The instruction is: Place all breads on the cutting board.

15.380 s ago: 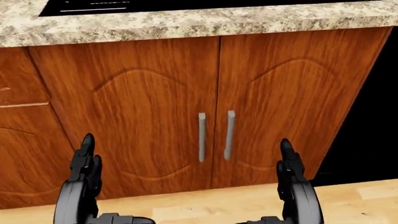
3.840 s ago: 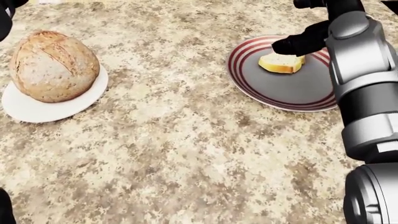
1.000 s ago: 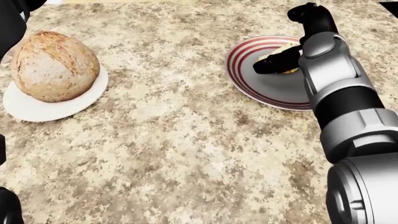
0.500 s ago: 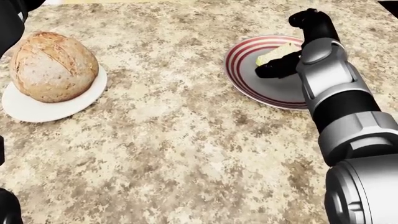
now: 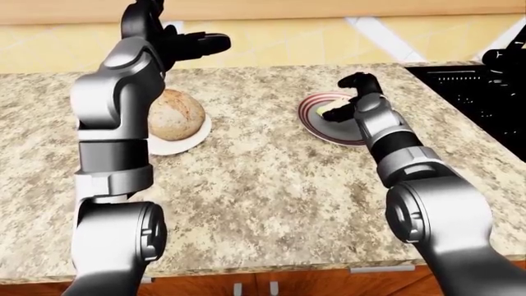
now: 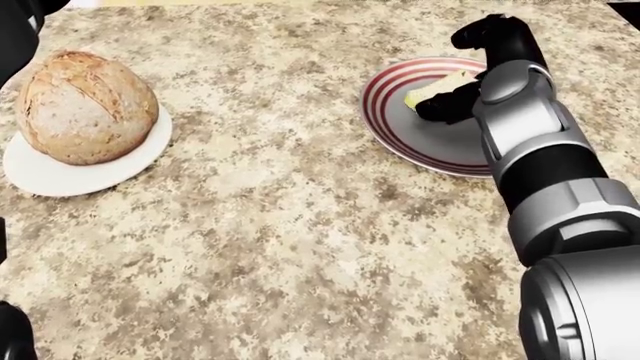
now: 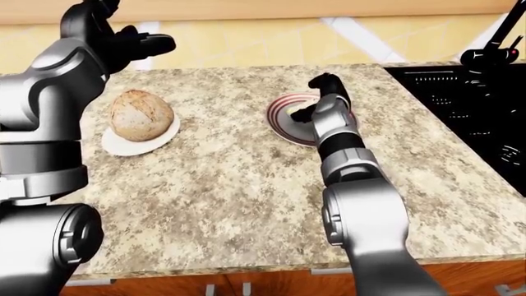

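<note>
A pale bread slice (image 6: 432, 88) lies tipped on the red-striped plate (image 6: 400, 127) at the head view's upper right. My right hand (image 6: 452, 99) comes down over it, its dark fingers (image 6: 445, 106) curled round the slice's right end and the thumb arched above. A round brown loaf (image 6: 88, 105) sits on a white plate (image 6: 60, 180) at the left. My left hand (image 5: 197, 44) is raised high above the loaf, fingers spread, holding nothing. No cutting board shows in any view.
The speckled granite counter (image 6: 280, 247) carries both plates. A black sink (image 7: 468, 105) with a dark tap (image 7: 493, 52) is set into it at the right. A tan tiled wall (image 5: 288, 40) runs along the top. The counter's near edge (image 5: 271, 271) sits over wooden cabinets.
My right hand's fingers have curled tighter on the slice, which has tipped up and shifted slightly left on the plate. Loaf and left arm are unmoved. Much earlier the camera faced cabinet doors.
</note>
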Tool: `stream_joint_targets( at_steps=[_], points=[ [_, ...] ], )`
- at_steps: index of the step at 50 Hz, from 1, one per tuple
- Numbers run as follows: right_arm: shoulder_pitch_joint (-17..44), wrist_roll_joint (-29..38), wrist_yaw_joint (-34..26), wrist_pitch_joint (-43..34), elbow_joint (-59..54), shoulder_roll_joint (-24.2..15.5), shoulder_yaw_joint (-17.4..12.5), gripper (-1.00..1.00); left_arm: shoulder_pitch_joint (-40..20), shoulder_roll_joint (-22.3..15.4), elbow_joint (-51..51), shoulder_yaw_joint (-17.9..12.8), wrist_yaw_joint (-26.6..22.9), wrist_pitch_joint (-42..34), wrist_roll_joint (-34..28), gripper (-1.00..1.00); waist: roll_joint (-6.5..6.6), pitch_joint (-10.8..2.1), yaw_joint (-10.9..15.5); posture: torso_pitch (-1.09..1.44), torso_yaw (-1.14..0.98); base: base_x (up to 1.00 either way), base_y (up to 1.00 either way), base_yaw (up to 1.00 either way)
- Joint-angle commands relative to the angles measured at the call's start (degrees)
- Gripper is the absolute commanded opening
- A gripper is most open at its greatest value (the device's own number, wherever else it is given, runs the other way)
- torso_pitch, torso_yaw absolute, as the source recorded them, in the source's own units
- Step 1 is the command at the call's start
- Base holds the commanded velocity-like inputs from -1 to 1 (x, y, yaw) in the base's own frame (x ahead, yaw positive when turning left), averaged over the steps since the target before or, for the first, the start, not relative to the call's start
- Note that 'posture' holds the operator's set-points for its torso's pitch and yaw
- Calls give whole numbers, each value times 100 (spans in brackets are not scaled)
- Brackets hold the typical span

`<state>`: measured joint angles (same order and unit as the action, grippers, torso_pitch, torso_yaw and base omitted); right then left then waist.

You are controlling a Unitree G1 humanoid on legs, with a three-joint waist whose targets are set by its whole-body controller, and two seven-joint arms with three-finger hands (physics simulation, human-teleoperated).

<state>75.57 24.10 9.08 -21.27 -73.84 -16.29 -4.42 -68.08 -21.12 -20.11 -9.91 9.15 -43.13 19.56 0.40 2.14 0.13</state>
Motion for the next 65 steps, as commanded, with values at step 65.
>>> stream_joint_targets(
  at_steps=[65],
  points=[
    [1254, 37, -223, -39, 497, -208, -30, -49, -317, -120, 306, -45, 29, 17, 80, 100, 20, -134, -12, 0, 0, 0, 0, 0]
  ],
)
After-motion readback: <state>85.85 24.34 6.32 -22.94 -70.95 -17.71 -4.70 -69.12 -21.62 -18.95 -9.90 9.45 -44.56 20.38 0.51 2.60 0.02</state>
